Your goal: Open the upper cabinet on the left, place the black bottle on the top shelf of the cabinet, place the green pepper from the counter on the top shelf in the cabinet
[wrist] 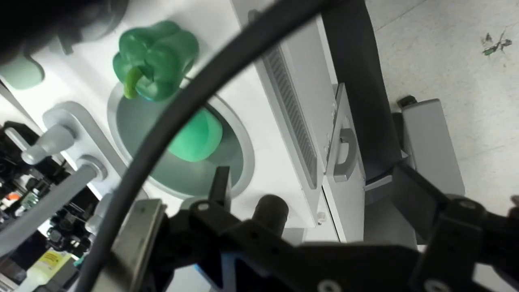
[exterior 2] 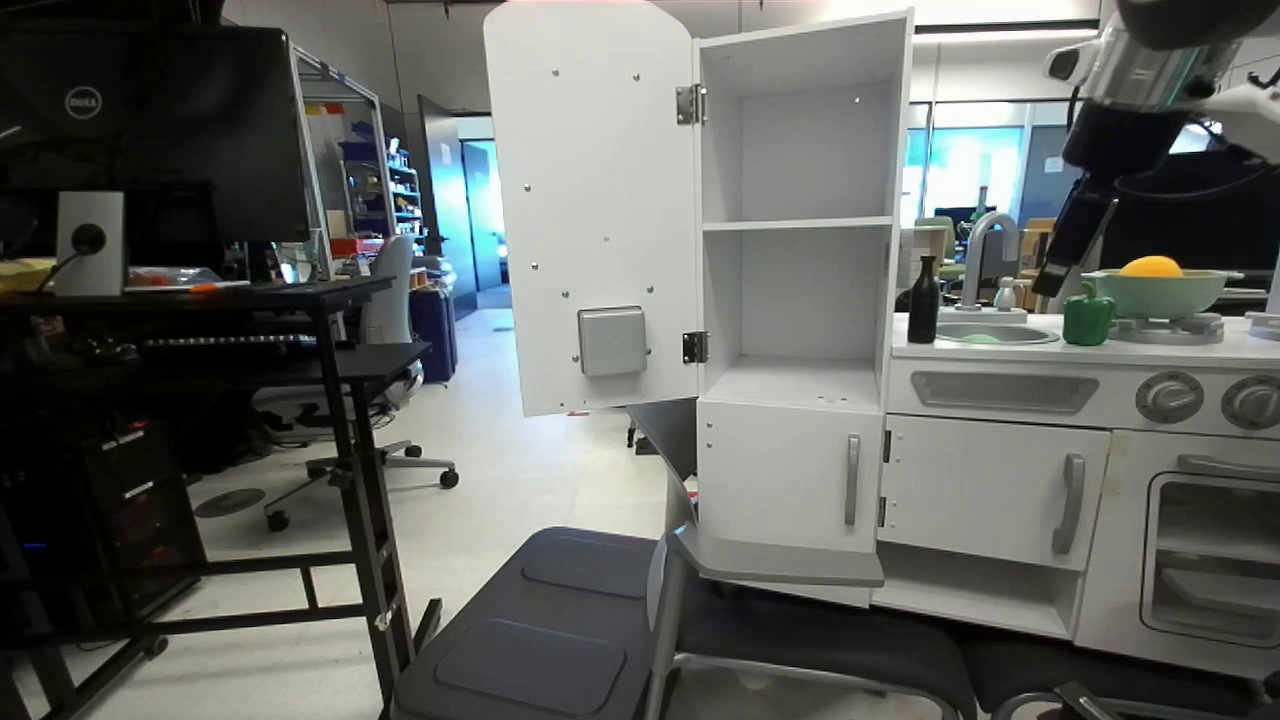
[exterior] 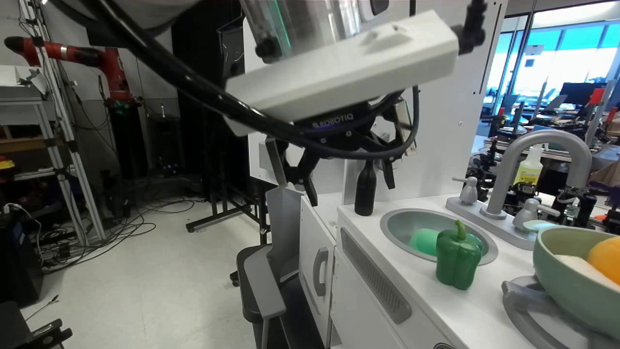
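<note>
The upper cabinet (exterior 2: 800, 150) has its arched door (exterior 2: 600, 190) swung wide to the left. No items rest on its top shelf (exterior 2: 797, 224) or the floor below it. On the white counter (exterior: 416, 276) the black bottle (exterior: 365, 191) stands upright close to the cabinet, and the green pepper (exterior: 457, 259) sits upright in front of the sink. My gripper (exterior: 351, 190) is open and empty above the counter's front edge. In the wrist view the bottle (wrist: 271, 213) is partly hidden behind one finger's linkage, outside the gap's middle; the pepper (wrist: 162, 56) lies farther off.
A round sink (exterior: 395, 237) holds a bright green rounded item (wrist: 196, 136). The grey faucet (exterior: 557, 140) rises behind it. Right of the pepper, a pale green bowl (exterior 2: 1160, 293) with a yellow-orange fruit sits on the stove. A black cable (wrist: 227, 65) crosses the wrist view.
</note>
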Available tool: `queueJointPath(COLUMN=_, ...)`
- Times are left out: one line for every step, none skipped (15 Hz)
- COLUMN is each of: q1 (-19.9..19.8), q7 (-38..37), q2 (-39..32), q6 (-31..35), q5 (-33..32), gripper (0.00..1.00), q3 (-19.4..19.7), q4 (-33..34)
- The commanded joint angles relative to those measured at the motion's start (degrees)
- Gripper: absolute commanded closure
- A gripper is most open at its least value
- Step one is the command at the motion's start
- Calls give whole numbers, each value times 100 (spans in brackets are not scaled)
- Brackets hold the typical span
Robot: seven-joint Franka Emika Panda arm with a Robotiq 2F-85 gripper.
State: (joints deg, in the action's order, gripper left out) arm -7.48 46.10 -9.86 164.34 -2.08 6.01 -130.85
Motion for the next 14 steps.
queueJointPath(q1=-1023, q7=1542, q2=-926, q6=21, q5=1152, gripper=0, q3=-1182, q4=1067)
queueJointPath(q1=-1296, q7=1953, q2=-1160, q6=-64, q5=1396, gripper=0, q3=-1465, q4=1371)
queueJointPath(q1=-1519, q7=2354, q2=-1409, q6=-143, q5=1625, gripper=0, q3=-1702, q4=1676)
queueJointPath(q1=-1709, q7=2752, q2=-1618, q6=-194, q5=1822, gripper=0, q3=-1874, q4=1908)
queueJointPath(q1=-2029, q7=3147, q2=-1903, q6=-223, q5=1958, gripper=0, q3=-2156, q4=2158)
queueJointPath(q1=-2137, q7=3419, q2=-2014, q6=-355, q5=2023, gripper=0, q3=-2245, q4=2327)
queueJointPath(q1=-2371, q7=3809, q2=-2236, q6=-442, q5=2125, gripper=0, q3=-2441, q4=2505)
queueJointPath(q1=-2480, q7=4032, q2=-2394, q6=-559, q5=2157, gripper=0, q3=-2517, q4=2664)
queueJointPath(q1=-2541, q7=4202, q2=-2526, q6=-713, q5=2186, gripper=0, q3=-2560, q4=2822)
queueJointPath(q1=-2592, q7=4378, q2=-2652, q6=-823, q5=2211, gripper=0, q3=-2597, q4=2957)
queueJointPath(q1=-2663, q7=4565, q2=-2839, q6=-958, q5=2236, gripper=0, q3=-2653, q4=3148)
queueJointPath(q1=-2644, q7=4620, q2=-2846, q6=-1149, q5=2232, gripper=0, q3=-2664, q4=3250)
queueJointPath(q1=-2679, q7=4804, q2=-2972, q6=-1310, q5=2286, gripper=0, q3=-2731, q4=3417)
queueJointPath(q1=-2688, q7=4967, q2=-3084, q6=-1449, q5=2343, gripper=0, q3=-2763, q4=3564)
